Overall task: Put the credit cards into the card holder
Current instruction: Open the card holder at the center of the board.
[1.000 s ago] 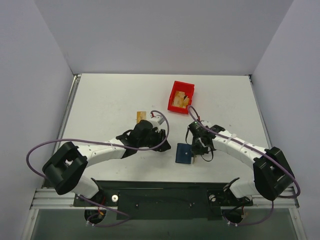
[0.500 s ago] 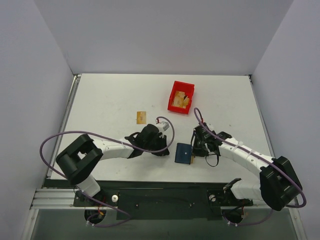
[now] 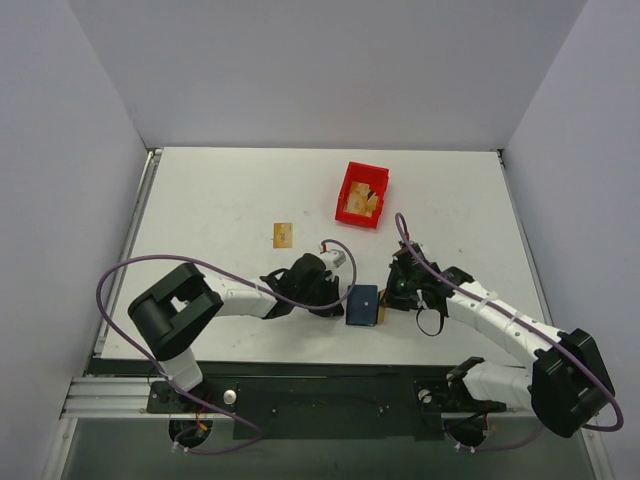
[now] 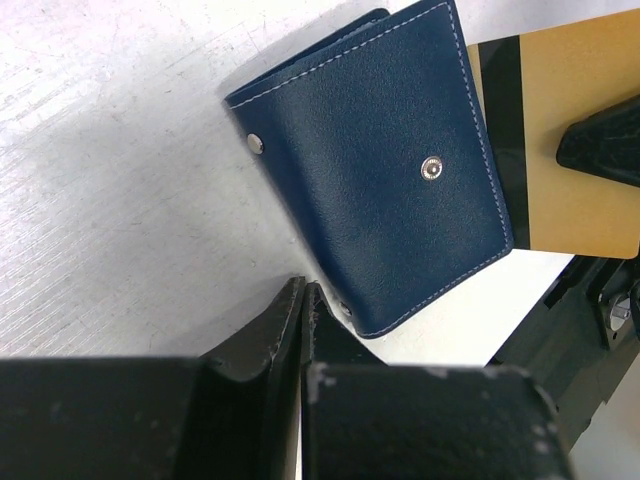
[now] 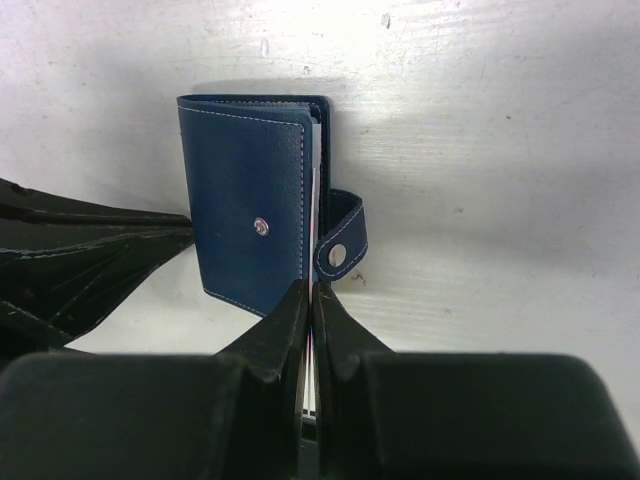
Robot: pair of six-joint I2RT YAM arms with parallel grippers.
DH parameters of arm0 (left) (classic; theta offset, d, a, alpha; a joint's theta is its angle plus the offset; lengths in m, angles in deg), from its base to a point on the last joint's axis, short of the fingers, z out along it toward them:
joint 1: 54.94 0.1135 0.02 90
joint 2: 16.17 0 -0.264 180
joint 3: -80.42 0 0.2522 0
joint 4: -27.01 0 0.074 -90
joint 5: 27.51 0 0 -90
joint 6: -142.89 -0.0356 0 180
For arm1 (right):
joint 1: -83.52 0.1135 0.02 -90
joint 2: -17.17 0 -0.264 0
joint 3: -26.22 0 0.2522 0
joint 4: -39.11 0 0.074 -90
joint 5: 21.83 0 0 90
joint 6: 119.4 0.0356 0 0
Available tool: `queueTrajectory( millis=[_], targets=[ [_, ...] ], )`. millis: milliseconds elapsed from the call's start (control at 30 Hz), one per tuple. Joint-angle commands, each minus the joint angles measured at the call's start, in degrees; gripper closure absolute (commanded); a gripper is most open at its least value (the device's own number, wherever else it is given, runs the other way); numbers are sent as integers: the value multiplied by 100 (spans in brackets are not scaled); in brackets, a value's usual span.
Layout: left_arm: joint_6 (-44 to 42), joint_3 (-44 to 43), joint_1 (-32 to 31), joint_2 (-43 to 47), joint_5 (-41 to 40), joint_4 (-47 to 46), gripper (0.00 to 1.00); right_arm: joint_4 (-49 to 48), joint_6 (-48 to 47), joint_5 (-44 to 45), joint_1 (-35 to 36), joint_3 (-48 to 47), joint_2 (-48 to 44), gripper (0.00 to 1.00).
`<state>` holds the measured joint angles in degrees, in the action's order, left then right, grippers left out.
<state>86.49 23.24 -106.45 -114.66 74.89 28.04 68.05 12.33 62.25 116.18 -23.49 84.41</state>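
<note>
The navy-blue card holder [image 3: 362, 304] lies folded on the table, snap button on its face [image 4: 380, 160], strap loose at its open side [image 5: 340, 250]. My right gripper [image 3: 390, 300] is shut on a tan-gold credit card with a dark stripe [image 4: 570, 150]. The card is held on edge [image 5: 313, 300], its front edge at the holder's open side [image 5: 245, 220]. My left gripper [image 4: 303, 290] is shut and empty, its tips against the holder's left edge [image 3: 338, 300]. A second tan-gold credit card [image 3: 283, 234] lies flat on the table behind the left arm.
A red plastic bin [image 3: 362, 194] with tan pieces inside stands behind the holder. The left arm's purple cable loops over the table's near left part [image 3: 120, 275]. The table's front edge is just below the holder.
My left gripper has moved right, up to the card holder's left edge, and its elbow has swung in. The right gripper, still holding the card, has shifted slightly against the holder's right side.
</note>
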Motion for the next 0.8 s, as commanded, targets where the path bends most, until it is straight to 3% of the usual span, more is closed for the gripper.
queueTrajectory(
  millis=[0,467,767],
  targets=[
    [-65,-176,-44,-108,8,-116,92,-15,-69,-138,-23,0,-168,100],
    [-56,-123,-44,-161,-27,-98,100,-1024,62,-858,-23,254,-308,100],
    [85,237,-35,-108,-10,-440,100,-2018,317,-1351,-15,404,-106,100]
  ],
)
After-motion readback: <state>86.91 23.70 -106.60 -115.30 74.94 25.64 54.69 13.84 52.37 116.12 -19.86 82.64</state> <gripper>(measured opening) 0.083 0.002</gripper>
